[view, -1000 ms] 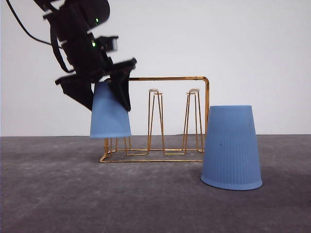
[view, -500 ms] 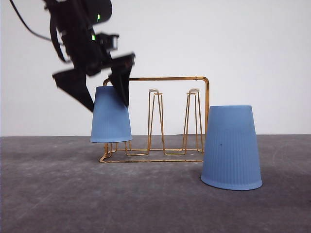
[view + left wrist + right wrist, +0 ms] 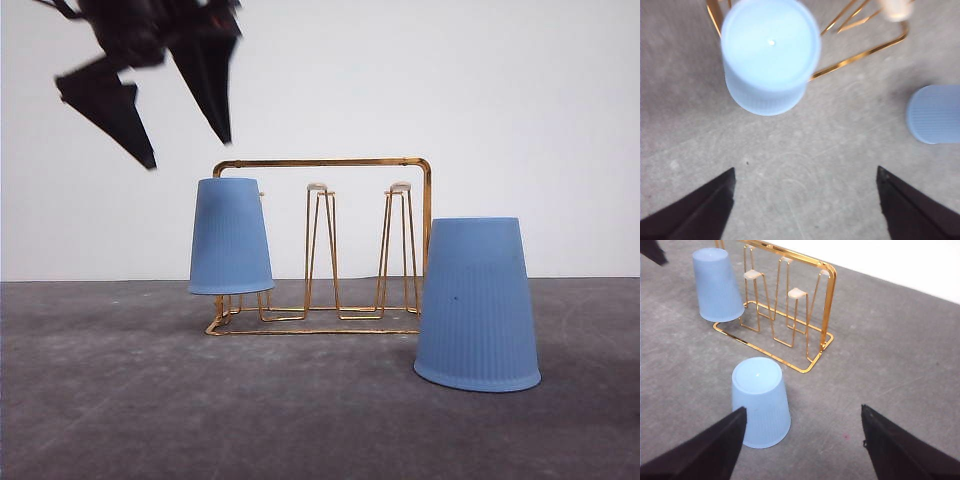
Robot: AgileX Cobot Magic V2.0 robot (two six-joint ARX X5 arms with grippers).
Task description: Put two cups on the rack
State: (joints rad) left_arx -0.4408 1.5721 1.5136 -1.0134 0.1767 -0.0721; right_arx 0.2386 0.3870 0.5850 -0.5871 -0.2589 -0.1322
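A bare test setup, like a robotics lab. A plain white wall (image 3: 520, 100) stands behind a dark grey, scuffed table (image 3: 120, 400). No furniture or household clutter surrounds it. On the table sit a gold wire rack (image 3: 265, 319) and two light blue plastic cups (image 3: 231, 237) (image 3: 477, 305), both upside down.

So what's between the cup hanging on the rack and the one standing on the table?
In the front view, two bare white-tipped prongs of the rack stand between the hung cup and the standing cup.
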